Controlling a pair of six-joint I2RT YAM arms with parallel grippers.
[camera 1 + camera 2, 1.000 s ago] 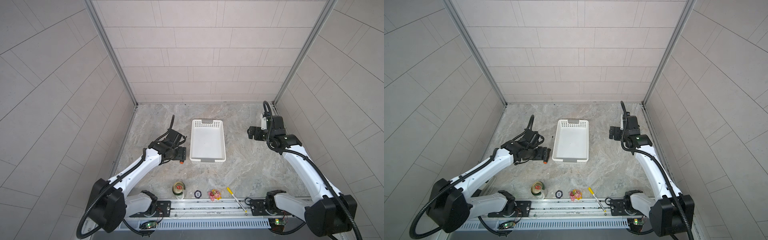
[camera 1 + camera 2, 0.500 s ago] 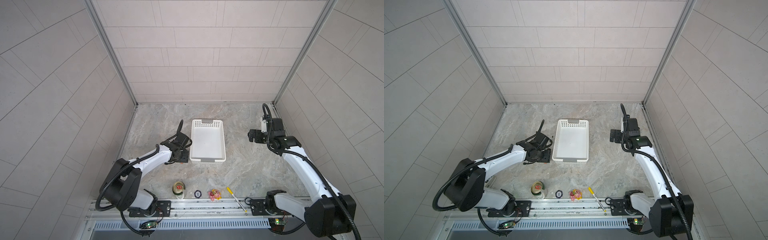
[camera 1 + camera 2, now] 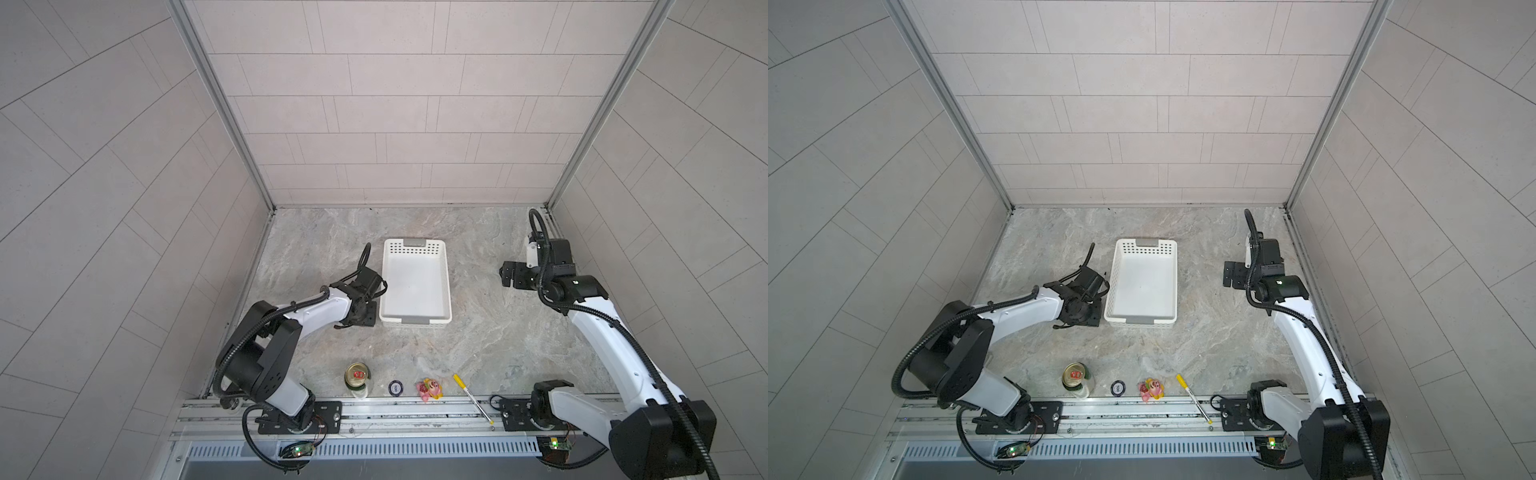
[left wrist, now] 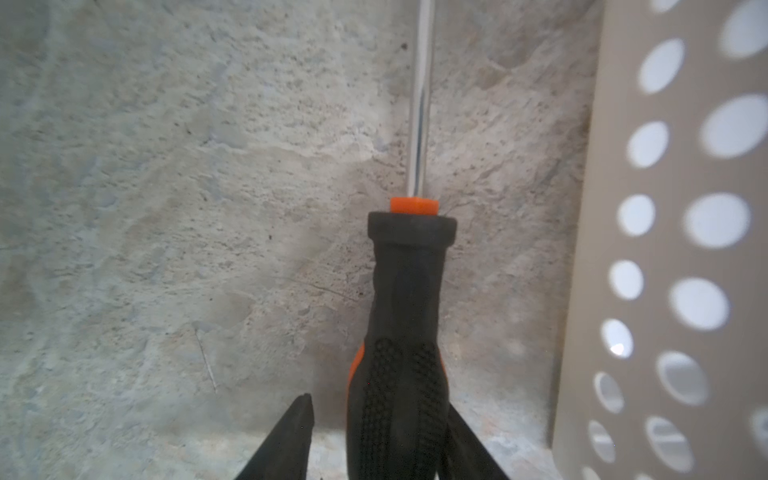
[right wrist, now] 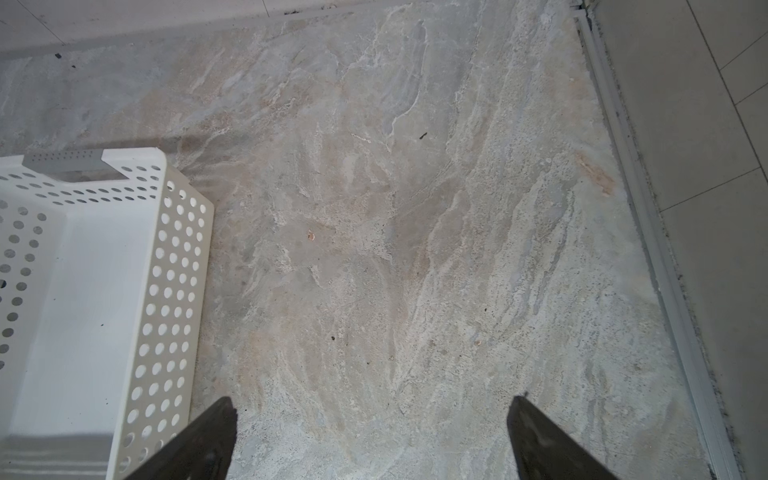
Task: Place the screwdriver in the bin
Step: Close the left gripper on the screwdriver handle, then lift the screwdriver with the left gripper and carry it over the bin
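Screwdriver (image 4: 409, 311) lies on the desk (image 4: 166, 208) outside the bin (image 4: 590, 270), just beside its long perforated side wall, with a narrow strip of desk between them. In the left wrist view its black handle with orange parts fills the lower middle of the frame, and the thin metal shaft runs up to the top edge. The left hand (image 4: 378, 419) is low around the handle. One finger seems to touch the handle and the other finger (image 4: 286, 440) has a small gap to it, so this hand is partly closed around the tool but not clamped on it. In both top views the end of the left arm (image 3: 357, 303) sits at the lower left corner of the bin (image 3: 413, 249) and covers the tool. The bin (image 3: 1144, 249) is a shallow white tray in the middle of the frame, and only its plain white floor shows inside. The right hand (image 5: 372, 401) is wide open and holds nothing; it hangs over bare desk to the right of the bin (image 5: 174, 291). The desk (image 3: 478, 332) has a grey-beige stone pattern. Along its lower edge stand a can (image 3: 358, 376), a small round black thing (image 3: 395, 387), a pink and yellow toy (image 3: 430, 388) and a yellow-capped pen (image 3: 469, 395), the last lying partly on the metal rail (image 3: 395, 411). Pale tiled walls (image 3: 395, 104) close the desk on three sides.
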